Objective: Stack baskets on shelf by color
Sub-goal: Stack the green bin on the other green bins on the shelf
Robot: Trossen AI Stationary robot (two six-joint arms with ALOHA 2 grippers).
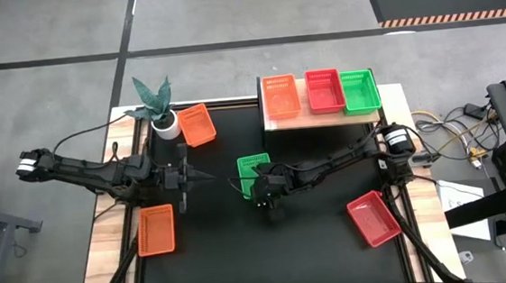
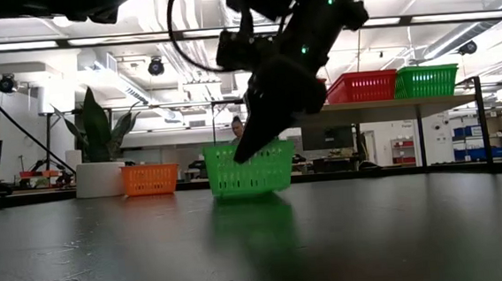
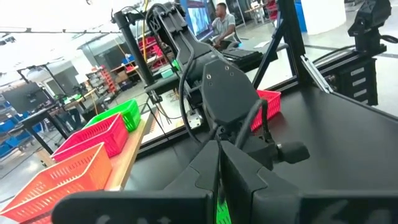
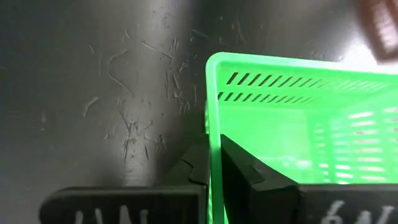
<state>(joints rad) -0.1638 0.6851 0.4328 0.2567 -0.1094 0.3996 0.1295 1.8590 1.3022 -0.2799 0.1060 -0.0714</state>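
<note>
On the wooden shelf (image 1: 274,124) at the table's far right an orange basket (image 1: 281,97), a red one (image 1: 324,91) and a green one (image 1: 359,91) stand side by side. A green basket (image 1: 251,167) rests on the black table at mid-table, and my right gripper (image 4: 211,168) is shut on it. Loose baskets lie around it: orange (image 1: 196,124) by the plant, orange (image 1: 156,230) at the near left, red (image 1: 373,218) at the near right. My left gripper (image 1: 203,175) hangs shut and level, left of the green basket, touching nothing. My right gripper pinches the green basket's near end wall at its rim (image 4: 211,124), one finger (image 4: 249,174) inside the basket and one (image 4: 193,171) outside. The fingers slant down from the table's right and lie along that wall. The basket (image 2: 246,169) stands upright with its bottom on the table.
A plant in a white pot (image 1: 163,121) stands at the far left corner next to the orange basket. Cables and gear lie beyond the table's right edge (image 1: 451,130). A person (image 3: 221,22) sits in the room behind.
</note>
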